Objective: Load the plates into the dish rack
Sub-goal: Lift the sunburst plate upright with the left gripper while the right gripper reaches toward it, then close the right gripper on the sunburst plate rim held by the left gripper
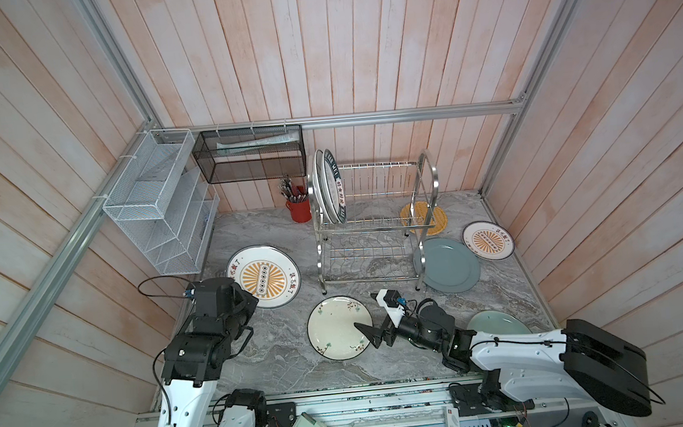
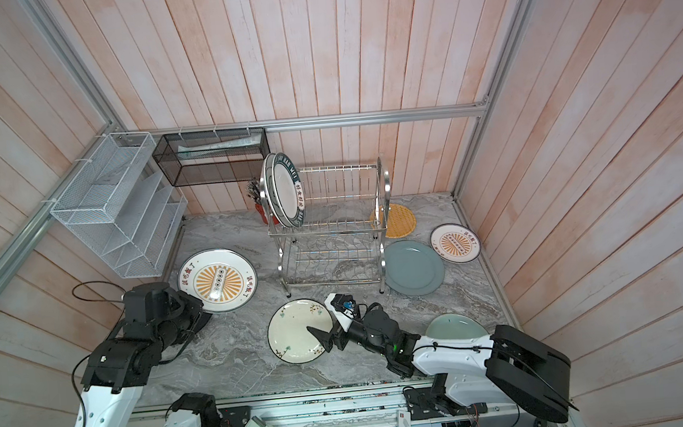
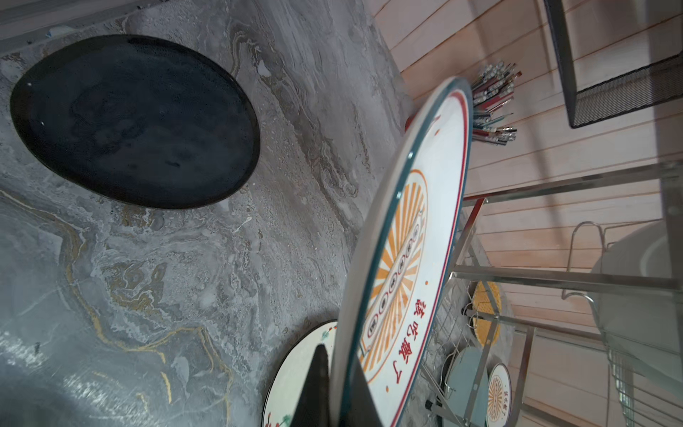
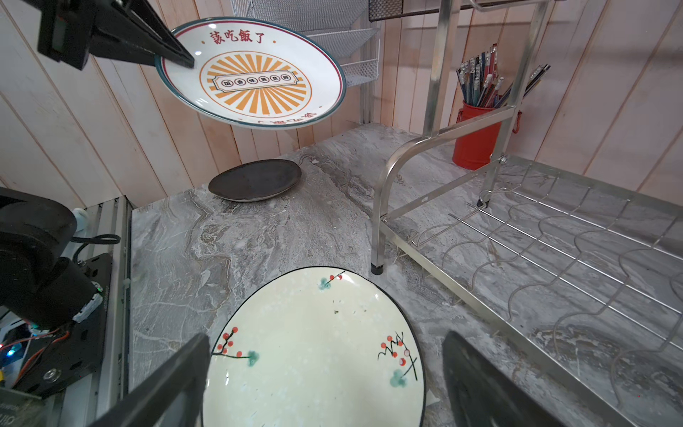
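Left gripper clenched on the rim of the large sunburst plate, held clear of the counter, 8 o'clock from the dish rack. Black plate flat on the counter nearby. Lettered plates upright in the rack's upper tier, 9 o'clock end. Right gripper spread wide above the cream floral plate, 6 o'clock from the rack.

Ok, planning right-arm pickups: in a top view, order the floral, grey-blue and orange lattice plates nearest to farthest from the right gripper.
1. Floral plate, under the right gripper.
2. Grey-blue plate, right of the rack.
3. Orange lattice plate, farther back.
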`<action>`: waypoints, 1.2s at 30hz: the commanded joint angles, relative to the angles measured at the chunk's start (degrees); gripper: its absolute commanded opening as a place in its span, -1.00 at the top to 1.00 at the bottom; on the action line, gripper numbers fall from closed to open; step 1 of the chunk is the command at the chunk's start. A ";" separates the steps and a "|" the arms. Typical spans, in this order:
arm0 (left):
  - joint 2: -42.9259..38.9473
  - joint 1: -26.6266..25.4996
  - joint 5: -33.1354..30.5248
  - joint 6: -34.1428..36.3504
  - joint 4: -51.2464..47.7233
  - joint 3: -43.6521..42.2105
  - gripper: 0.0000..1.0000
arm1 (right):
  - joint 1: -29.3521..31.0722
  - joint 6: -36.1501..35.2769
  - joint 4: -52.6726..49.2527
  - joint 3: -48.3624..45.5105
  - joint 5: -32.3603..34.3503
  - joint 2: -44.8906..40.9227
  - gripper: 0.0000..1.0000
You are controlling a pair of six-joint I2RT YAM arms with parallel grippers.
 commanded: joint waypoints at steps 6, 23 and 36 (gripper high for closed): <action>-1.43 -5.53 2.32 -5.66 -4.23 5.03 1.00 | 7.69 -16.96 -7.63 9.34 8.47 0.31 -0.95; 9.79 -28.87 -12.71 -14.61 -11.19 15.98 1.00 | 14.19 -34.32 -23.04 35.04 19.73 18.59 -0.61; 11.54 -32.35 -15.87 -16.38 -15.55 17.90 1.00 | 16.77 -36.33 -23.90 42.06 28.83 25.67 -0.01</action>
